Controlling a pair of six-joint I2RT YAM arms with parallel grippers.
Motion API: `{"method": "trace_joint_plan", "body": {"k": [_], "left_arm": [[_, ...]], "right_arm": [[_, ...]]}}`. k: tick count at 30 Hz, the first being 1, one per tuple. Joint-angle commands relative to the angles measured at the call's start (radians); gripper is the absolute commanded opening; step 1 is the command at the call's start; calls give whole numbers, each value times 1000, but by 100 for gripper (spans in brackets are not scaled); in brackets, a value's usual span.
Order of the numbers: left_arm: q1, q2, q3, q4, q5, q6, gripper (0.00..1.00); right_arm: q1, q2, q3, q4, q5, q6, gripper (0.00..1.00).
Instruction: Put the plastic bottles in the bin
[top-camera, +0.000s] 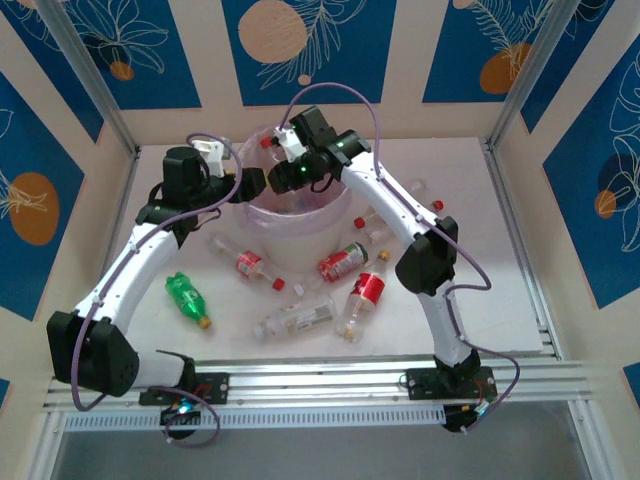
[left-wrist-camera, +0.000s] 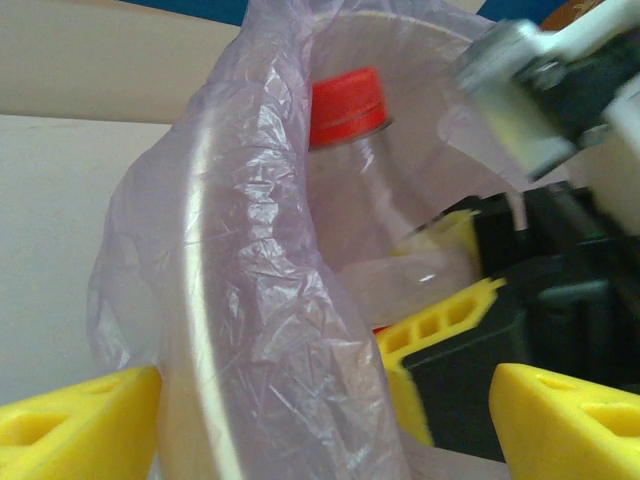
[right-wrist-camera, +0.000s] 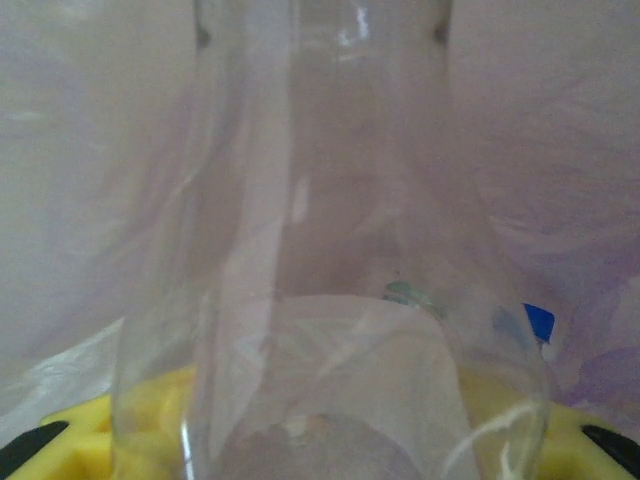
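Note:
The bin (top-camera: 300, 215), a white pail lined with a pink-lilac bag, stands at the back middle of the table. My right gripper (top-camera: 283, 178) hangs over the bin's left side, shut on a clear bottle (right-wrist-camera: 320, 250) whose red cap (left-wrist-camera: 345, 105) points up inside the bag. In the left wrist view the right gripper's yellow fingers (left-wrist-camera: 440, 330) clamp that bottle (left-wrist-camera: 350, 190). My left gripper (top-camera: 258, 186) is open, its jaws straddling the bin's left rim (left-wrist-camera: 200, 260). On the table lie a green bottle (top-camera: 188, 296), red-labelled bottles (top-camera: 250, 263) (top-camera: 343, 262) (top-camera: 366, 290) and a pale-labelled one (top-camera: 295, 318).
Two more small clear bottles (top-camera: 375, 225) (top-camera: 428, 200) lie by the right arm's forearm, right of the bin. Patterned walls and metal posts close in the table on three sides. The aluminium rail (top-camera: 320, 378) with both arm bases runs along the near edge.

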Motion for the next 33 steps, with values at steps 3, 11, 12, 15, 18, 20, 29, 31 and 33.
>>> {"method": "trace_joint_plan", "body": {"k": [3, 11, 12, 15, 18, 20, 29, 31, 33], "left_arm": [[-22, 19, -38, -130, -20, 68, 84], [-22, 18, -36, -131, -21, 71, 84], [-23, 17, -36, -132, -21, 71, 84], [-23, 18, -35, -132, -22, 71, 84], [-23, 17, -36, -133, -21, 71, 84], [-23, 18, -36, -132, -21, 71, 84], [-23, 17, -35, -132, -22, 73, 84], [-23, 15, -36, -134, -24, 73, 84], [-23, 16, -36, -134, -25, 74, 84]], "right_arm": [[-3, 31, -40, -2, 11, -59, 25], [-6, 54, -111, 59, 20, -70, 45], [-5, 55, -118, 68, 22, -67, 48], [-6, 55, -139, 89, 29, -58, 57], [-6, 55, -151, 100, 32, -53, 67], [-5, 54, -152, 101, 36, -47, 75], [-11, 14, -128, 76, 33, -29, 90], [-7, -9, -116, 61, 41, -30, 91], [-1, -47, -105, 47, 53, -34, 91]]}}
